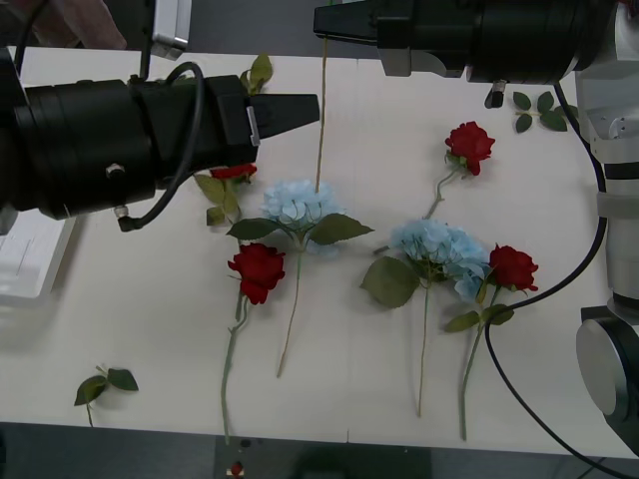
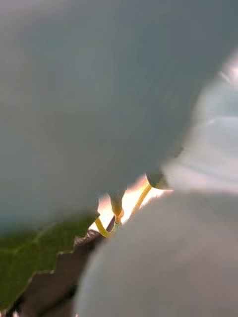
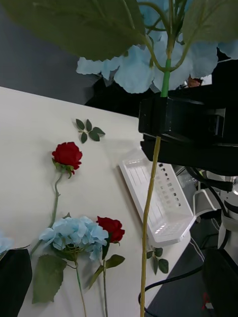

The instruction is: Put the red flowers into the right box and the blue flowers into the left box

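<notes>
Beside the right box (image 3: pixel 171 203): right end effector (image 3: pixel 163 111) clamped on a blue flower (image 3: pixel 134 74) (left end effector (image 1: pixel 305 105) open, empty); red flowers (image 1: pixel 260 269) all on counter (image 1: pixel 150 299).

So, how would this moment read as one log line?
right gripper: shut on blue flower stem, held aloft | left gripper: open, moving toward the held stem | table: two blue flowers, four red flowers
</notes>
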Available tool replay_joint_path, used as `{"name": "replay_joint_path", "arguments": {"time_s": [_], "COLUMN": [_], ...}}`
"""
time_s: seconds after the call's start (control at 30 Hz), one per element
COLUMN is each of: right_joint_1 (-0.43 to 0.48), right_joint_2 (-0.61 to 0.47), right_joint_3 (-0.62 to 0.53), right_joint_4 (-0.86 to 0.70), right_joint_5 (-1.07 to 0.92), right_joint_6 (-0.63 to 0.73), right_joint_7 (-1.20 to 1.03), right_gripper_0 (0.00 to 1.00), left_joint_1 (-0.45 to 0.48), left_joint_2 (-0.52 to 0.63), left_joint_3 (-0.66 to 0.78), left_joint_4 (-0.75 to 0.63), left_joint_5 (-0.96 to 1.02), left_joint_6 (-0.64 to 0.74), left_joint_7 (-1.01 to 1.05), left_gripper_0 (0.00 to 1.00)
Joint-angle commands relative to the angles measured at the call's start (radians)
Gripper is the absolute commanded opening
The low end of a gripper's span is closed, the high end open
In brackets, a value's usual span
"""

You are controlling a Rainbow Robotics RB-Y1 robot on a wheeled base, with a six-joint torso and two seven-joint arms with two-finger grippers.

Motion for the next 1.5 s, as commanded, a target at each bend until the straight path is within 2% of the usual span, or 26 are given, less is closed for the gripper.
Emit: {"name": "replay_joint_path", "arguments": {"time_s": [0.03, 0.4, 0.47, 0.5, 0.53, 1.2, 1.23, 1.27, 1.33, 1.37, 1.4, 1.5], "right_joint_1": [-0.03, -0.03, -0.03, -0.03, -0.03, -0.03, -0.03, -0.03, -0.03, -0.03, -0.03, -0.03], "right_joint_2": [0.003, 0.003, 0.003, 0.003, 0.003, 0.003, 0.003, 0.003, 0.003, 0.003, 0.003, 0.003], "right_joint_3": [-0.008, -0.008, -0.008, -0.008, -0.008, -0.008, -0.008, -0.008, -0.008, -0.008, -0.008, -0.008], "right_joint_4": [-0.015, -0.015, -0.015, -0.015, -0.015, -0.015, -0.015, -0.015, -0.015, -0.015, -0.015, -0.015], "right_joint_5": [-0.007, -0.007, -0.007, -0.007, -0.007, -0.007, -0.007, -0.007, -0.007, -0.007, -0.007, -0.007], "right_joint_6": [-0.004, -0.004, -0.004, -0.004, -0.004, -0.004, -0.004, -0.004, -0.004, -0.004, -0.004, -0.004], "right_joint_7": [-0.02, -0.02, -0.02, -0.02, -0.02, -0.02, -0.02, -0.02, -0.02, -0.02, -0.02, -0.02], "right_gripper_0": [0.0, 0.0, 0.0, 0.0, 0.0, 0.0, 0.07, 0.38, 0.71, 0.95, 1.0, 1.0], "left_joint_1": [-0.042, -0.088, -0.093, -0.096, -0.096, -0.102, -0.1, -0.1, -0.1, -0.102, -0.1, -0.1], "left_joint_2": [-0.023, -0.046, -0.046, -0.046, -0.046, -0.046, -0.046, -0.046, -0.046, -0.046, -0.046, -0.046], "left_joint_3": [-0.042, -0.122, -0.128, -0.129, -0.131, -0.157, -0.157, -0.157, -0.157, -0.157, -0.157, -0.157], "left_joint_4": [0.009, 0.047, 0.052, 0.055, 0.055, 0.061, 0.062, 0.062, 0.061, 0.062, 0.062, 0.062], "left_joint_5": [-0.051, -0.092, -0.098, -0.1, -0.103, -0.132, -0.134, -0.134, -0.134, -0.135, -0.135, -0.138], "left_joint_6": [-0.013, -0.013, -0.013, -0.013, -0.013, -0.029, -0.029, -0.029, -0.029, -0.029, -0.029, -0.029], "left_joint_7": [0.049, 0.054, 0.054, 0.054, 0.054, 0.052, 0.052, 0.051, 0.051, 0.049, 0.049, 0.046], "left_gripper_0": [1.0, 0.99, 0.62, 0.27, 0.01, 0.0, 0.0, 0.0, 0.0, 0.0, 0.0, 0.0]}}
